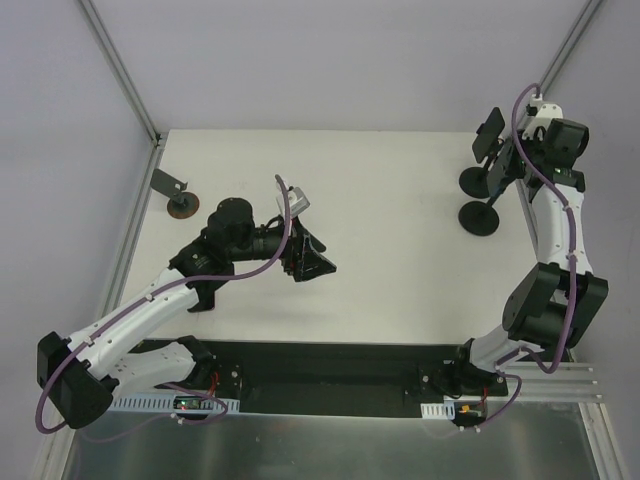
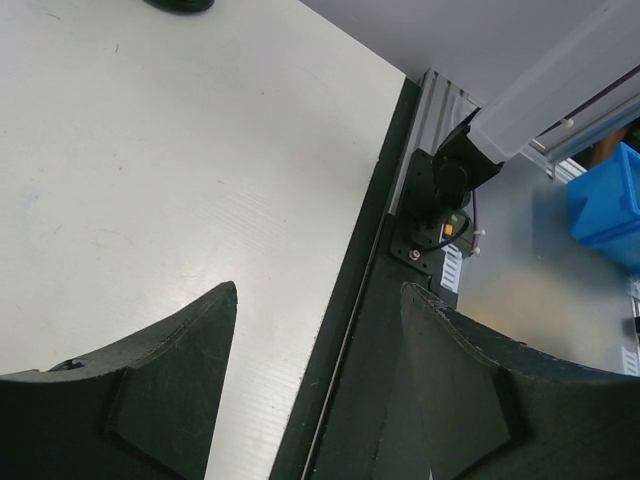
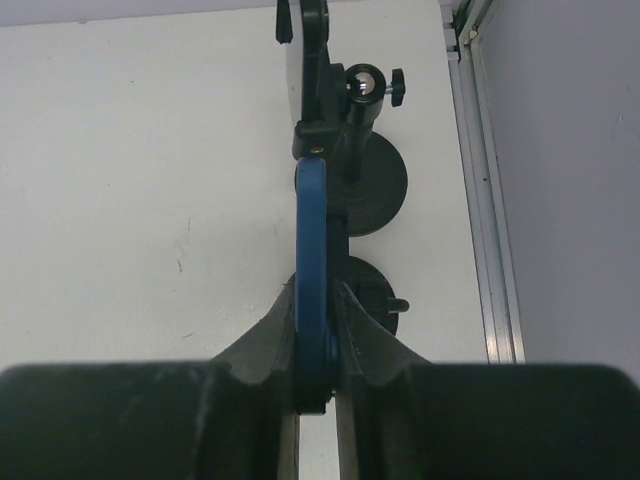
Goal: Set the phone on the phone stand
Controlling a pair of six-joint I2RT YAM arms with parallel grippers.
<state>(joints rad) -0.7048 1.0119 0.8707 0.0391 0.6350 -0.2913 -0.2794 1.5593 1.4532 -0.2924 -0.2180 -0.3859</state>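
Pinching the blue phone (image 3: 311,230) edge-on in the gripper (image 3: 318,305), fingers (image 3: 258,350) pressing on both flat faces. Reaching up the frame, far end meeting the black clamp (image 3: 312,135) of a stand (image 3: 357,125). Showing a knob (image 3: 368,85) just right of the clamp and a round base (image 3: 378,190) resting on the white table (image 3: 140,200). Partly hiding a second base (image 3: 375,290) behind the right finger. Ending at a metal rail (image 3: 478,200) along the table's right edge.

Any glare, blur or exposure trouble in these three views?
Top external: even light, sharp, only soft shadows under the phone stands. Left wrist: left gripper close and slightly soft, table bright without glare. Right wrist: right gripper underexposed to near black, phone edge is clear.
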